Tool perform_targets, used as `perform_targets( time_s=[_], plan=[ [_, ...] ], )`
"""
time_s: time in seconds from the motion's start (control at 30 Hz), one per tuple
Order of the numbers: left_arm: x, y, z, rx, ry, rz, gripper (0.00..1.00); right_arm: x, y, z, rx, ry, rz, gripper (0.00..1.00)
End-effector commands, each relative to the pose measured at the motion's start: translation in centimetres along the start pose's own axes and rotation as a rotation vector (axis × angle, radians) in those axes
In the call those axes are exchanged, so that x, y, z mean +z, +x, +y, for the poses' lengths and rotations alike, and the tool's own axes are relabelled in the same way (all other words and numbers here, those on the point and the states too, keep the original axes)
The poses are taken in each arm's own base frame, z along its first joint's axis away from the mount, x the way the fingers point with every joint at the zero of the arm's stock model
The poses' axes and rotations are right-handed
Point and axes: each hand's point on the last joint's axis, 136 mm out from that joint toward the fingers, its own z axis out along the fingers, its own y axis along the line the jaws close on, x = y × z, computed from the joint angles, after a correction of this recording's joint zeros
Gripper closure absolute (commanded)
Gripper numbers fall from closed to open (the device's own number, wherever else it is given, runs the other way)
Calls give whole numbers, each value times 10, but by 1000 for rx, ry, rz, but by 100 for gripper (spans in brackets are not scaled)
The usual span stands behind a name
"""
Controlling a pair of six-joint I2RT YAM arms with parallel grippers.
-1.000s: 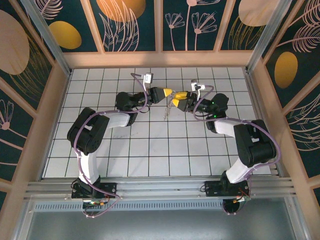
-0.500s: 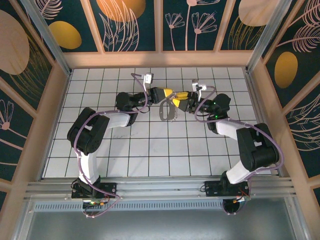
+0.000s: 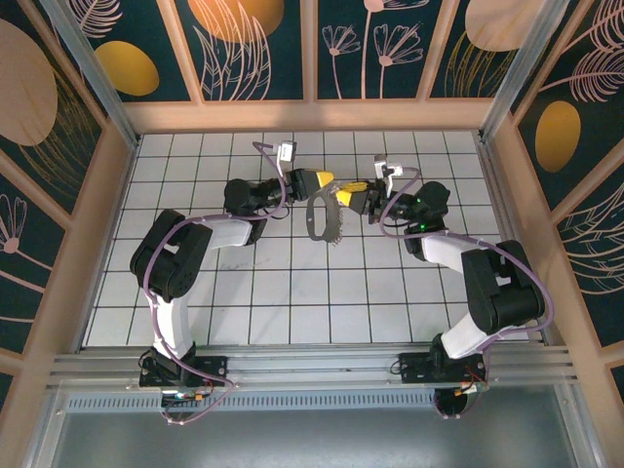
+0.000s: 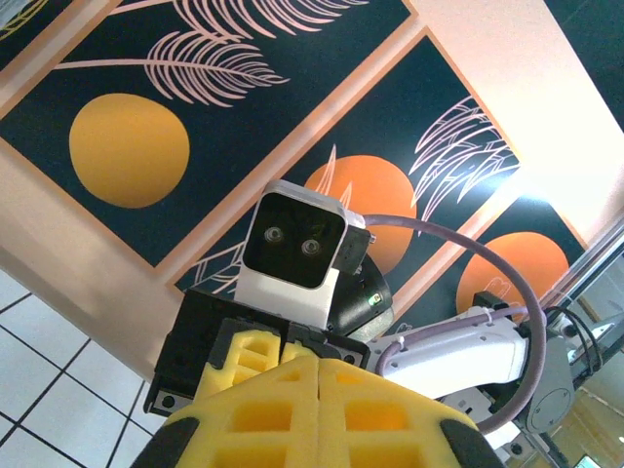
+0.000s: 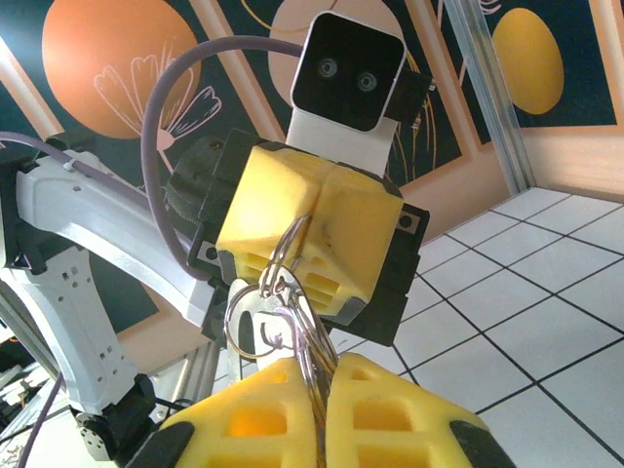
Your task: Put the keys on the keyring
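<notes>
1. The right gripper (image 3: 352, 188) is now pinching the keyring (image 3: 313, 221). A second ago its jaws were standing partly apart; now they are closed tight. In the right wrist view the ring's wires (image 5: 310, 341) are running straight down into the seam between its yellow pads (image 5: 390, 429).
2. The left gripper (image 3: 330, 183) is keeping its jaws clamped as before. Its pads (image 5: 283, 219) are biting the top of the same wire loop.
3. The keyring is hanging in the air between the two grippers, over the far middle of the tiled desk (image 3: 292, 302). In the top view it has been turning from a thin edge-on sliver into an open dark oval, with small bits fringing its right edge.
4. A pale rounded piece (image 5: 252, 322), probably a key head, is dangling beside the wires just under the left pads. Whether it is already threaded on, I cannot tell.
5. With both arms now gripping the ring, the work seems to be moving from a one-sided hold towards spreading or turning the wire. A twist from either arm could make the thin wire slip.
</notes>
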Motion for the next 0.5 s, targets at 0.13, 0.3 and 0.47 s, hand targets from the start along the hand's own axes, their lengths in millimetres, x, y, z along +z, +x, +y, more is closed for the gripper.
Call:
perform_targets(
  time_s=[0.13,0.3,0.47],
  plan=[
    [3,-5,-50,182,149,-28,100,11,0,-3,-12,-44,24,100],
    [5,-3,-50,184,147,-18,100,16,5,-13,17,-58,45,100],
    [7,-1,-47,191,128,-9,100,23,9,-23,53,-69,78,99]
  ],
)
